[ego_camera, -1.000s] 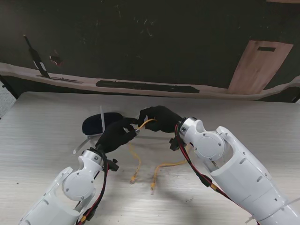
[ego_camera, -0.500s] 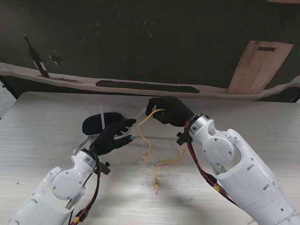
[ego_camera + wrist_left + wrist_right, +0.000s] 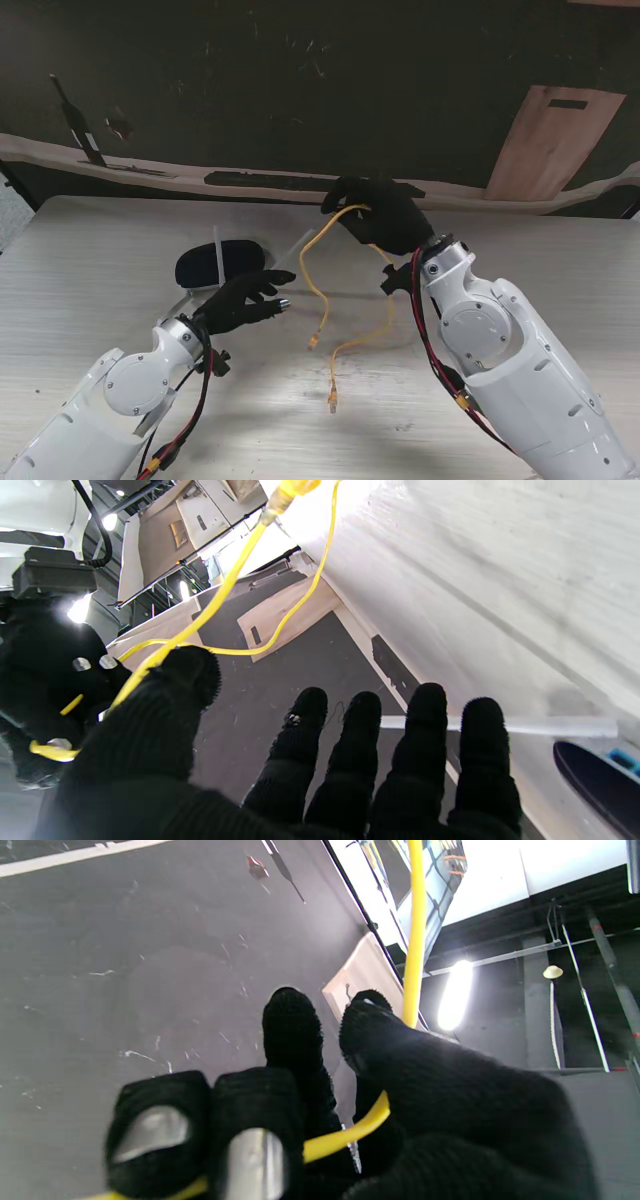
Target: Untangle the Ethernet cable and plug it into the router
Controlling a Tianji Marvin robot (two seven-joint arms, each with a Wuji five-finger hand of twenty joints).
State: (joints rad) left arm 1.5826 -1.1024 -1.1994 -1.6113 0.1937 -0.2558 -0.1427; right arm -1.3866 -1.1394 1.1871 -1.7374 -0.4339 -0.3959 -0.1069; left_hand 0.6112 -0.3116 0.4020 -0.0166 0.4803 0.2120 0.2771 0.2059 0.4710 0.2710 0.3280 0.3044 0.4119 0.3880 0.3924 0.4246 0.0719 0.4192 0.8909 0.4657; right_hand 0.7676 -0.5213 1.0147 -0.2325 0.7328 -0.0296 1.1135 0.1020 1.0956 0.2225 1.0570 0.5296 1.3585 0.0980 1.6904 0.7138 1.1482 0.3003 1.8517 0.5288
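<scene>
- Cable (image 3: 322, 285): yellow, held up off the table (image 3: 90, 270) by my R hand (image 3: 385, 215), well above the tabletop near the far edge. Two strands hang from the grip; one plug end (image 3: 314, 342) dangles approx mid-table, other plug end (image 3: 332, 403) sits lower and nearer to me, looks on or just off the surface, can't tell which.
- R hand, wrist cam (image 3: 320, 1110): fingers curled shut round the cable (image 3: 350, 1135); thumb and forefinger pinch it, other fingers (image 3: 250, 1120) folded over it. One strand runs straight away from the grip (image 3: 415, 940).
- L hand (image 3: 245, 298): low over the table, left of the hanging strands, not touching the cable. Holds nothing.
- L wrist cam: four fingers (image 3: 430, 720) straight, side by side w/ small gaps, thumb (image 3: 185, 680) apart from them. Cable (image 3: 225, 580) crosses in front of the thumb; looks like overlap only, contact can't be confirmed. R hand (image 3: 45, 680) shows beyond, cable looped in it.
- Router (image 3: 220, 262): dark oval body on the table, just beyond my L hand, w/ a white antenna (image 3: 216, 255) standing up. Well apart from both plug ends. In L wrist cam its dark edge (image 3: 595, 775) shows w/ a blue spot; ports not clear enough to read.
- Cable not plugged in.
</scene>
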